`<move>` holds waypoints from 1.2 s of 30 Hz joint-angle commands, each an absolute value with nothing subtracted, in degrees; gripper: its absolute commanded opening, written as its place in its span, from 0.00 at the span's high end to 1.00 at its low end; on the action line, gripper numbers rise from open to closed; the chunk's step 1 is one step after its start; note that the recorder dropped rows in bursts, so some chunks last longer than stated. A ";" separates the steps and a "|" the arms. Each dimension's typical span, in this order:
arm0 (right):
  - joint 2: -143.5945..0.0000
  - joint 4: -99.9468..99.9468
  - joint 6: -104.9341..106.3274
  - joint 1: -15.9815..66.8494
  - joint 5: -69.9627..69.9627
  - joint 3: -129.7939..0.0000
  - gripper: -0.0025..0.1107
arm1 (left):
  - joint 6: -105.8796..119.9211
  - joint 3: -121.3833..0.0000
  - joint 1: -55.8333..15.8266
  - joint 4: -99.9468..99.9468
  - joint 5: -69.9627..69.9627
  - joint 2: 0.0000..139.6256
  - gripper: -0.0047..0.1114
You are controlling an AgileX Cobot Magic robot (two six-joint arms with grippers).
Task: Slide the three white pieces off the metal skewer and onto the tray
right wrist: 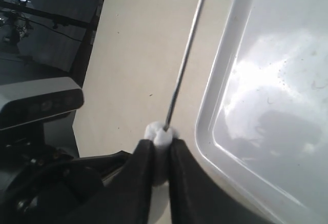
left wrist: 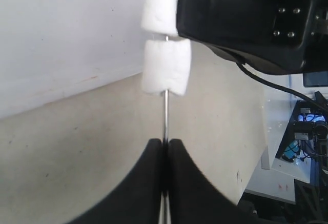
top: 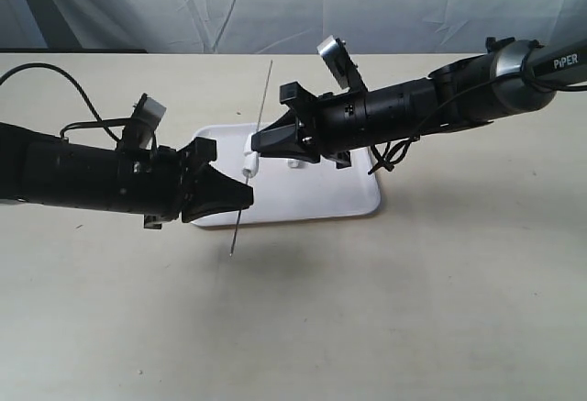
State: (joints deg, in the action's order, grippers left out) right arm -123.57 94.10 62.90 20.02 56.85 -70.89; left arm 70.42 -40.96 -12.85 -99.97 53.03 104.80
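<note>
The metal skewer (top: 261,112) is held tilted above the tray's (top: 312,201) left edge, and my left gripper (top: 244,195) is shut on its lower part. In the left wrist view the skewer (left wrist: 165,112) runs up from the closed left gripper (left wrist: 165,144) to two white pieces (left wrist: 165,73) stacked on it. My right gripper (top: 256,147) is shut on the upper white piece (top: 249,159). The right wrist view shows that piece (right wrist: 161,133) squeezed between the right gripper's (right wrist: 161,147) jaws, with the skewer (right wrist: 186,57) passing through it. A third piece is lying on the tray.
The tray's rim (right wrist: 214,98) lies just beside the right gripper. A small white shape (top: 293,163) sits on the tray under the right arm (top: 404,107). A pale cloth backdrop (top: 303,2) hangs behind the beige table (top: 413,309).
</note>
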 commanded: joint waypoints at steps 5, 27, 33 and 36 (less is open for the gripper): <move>-123.47 94.05 63.39 20.02 51.84 -71.12 0.98 | 70.88 -40.72 -13.14 -99.95 55.43 104.81 0.96; -123.47 94.25 63.42 20.02 38.99 -76.43 0.98 | 78.68 -17.49 -13.14 -99.95 62.85 89.56 0.96; -123.47 94.14 63.42 20.02 37.55 -76.43 0.98 | 78.53 -10.30 -13.14 -99.95 63.12 81.58 0.96; -123.47 94.03 63.42 20.02 37.30 -76.43 0.98 | 77.97 -9.19 -13.14 -99.95 60.73 78.81 0.96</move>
State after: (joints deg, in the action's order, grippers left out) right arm -123.57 93.31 62.99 20.24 38.34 -76.04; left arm 78.01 -10.30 -12.81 -99.96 61.61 81.28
